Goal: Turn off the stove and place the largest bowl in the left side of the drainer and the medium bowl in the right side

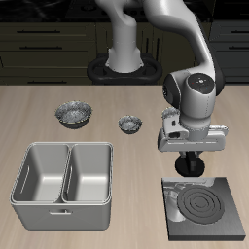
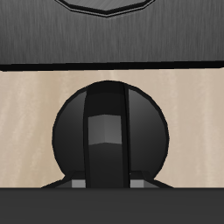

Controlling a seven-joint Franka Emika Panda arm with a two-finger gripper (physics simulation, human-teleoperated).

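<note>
A: Exterior view first. Where's the stove?

B: The stove (image 1: 208, 212) is at lower right of the frame, a flat black square plate, coil rings dark, no red. The Franka arm (image 1: 195, 92) drops onto its rear edge and the gripper (image 1: 191, 167) sits right over the knob spot. The knob itself is visible just below the gripper in this view.

A: Gripper state?

B: Can't tell from here, the fingertips are lost against the black.

A: Drainer?

B: The drainer (image 1: 64, 173) is at lower left, a light grey tub with a middle wall and two compartments, neither holding a bowl.

A: Bowls?

B: Three in sight. A silver crinkled bowl (image 1: 74, 115) at mid-left, just above the drainer's upper rim, on the table (image 1: 29, 107). A clearly smaller bowl (image 1: 129, 123) is near frame centre, between that one and the arm. I can't say which is largest or medium from this; the third bowl is mostly hidden behind the gripper.

A: Wrist view?

B: The knob (image 2: 111, 138) fills the middle, a round black dome with a raised bar running straight across it towards the camera. Beige tabletop is behind it, and a black stove edge band crosses the frame above that strip. Two small grey finger pads (image 2: 80, 185) peek out at the knob's base, one on each side of the bar. I can't tell whether they touch it, so it's unclear if the jaws are apart or clamped.
</note>
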